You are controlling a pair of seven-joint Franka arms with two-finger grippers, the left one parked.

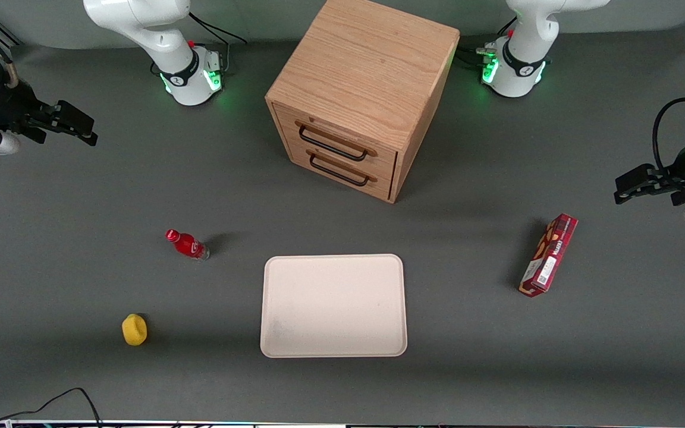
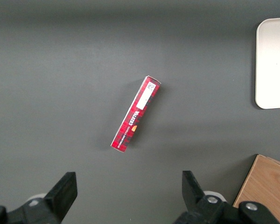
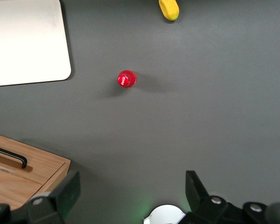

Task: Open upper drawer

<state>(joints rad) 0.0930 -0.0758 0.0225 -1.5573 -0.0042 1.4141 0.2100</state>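
Note:
The light oak cabinet (image 1: pixel 366 77) stands on the grey table, its two drawers facing the front camera. The upper drawer (image 1: pixel 342 132) is shut, with its black wire handle (image 1: pixel 332 144) above the lower drawer (image 1: pixel 348 172), also shut. My right gripper (image 1: pixel 84 129) hovers toward the working arm's end of the table, well away from the cabinet. It is open and empty, fingers wide apart in the right wrist view (image 3: pixel 130 191). A corner of the cabinet (image 3: pixel 42 170) and one end of a black handle (image 3: pixel 11 156) show in that view.
A small red bottle (image 1: pixel 187 244) and a yellow object (image 1: pixel 134 329) stand nearer the front camera than my gripper. A cream tray (image 1: pixel 333 306) lies in front of the cabinet. A red box (image 1: pixel 549 255) lies toward the parked arm's end.

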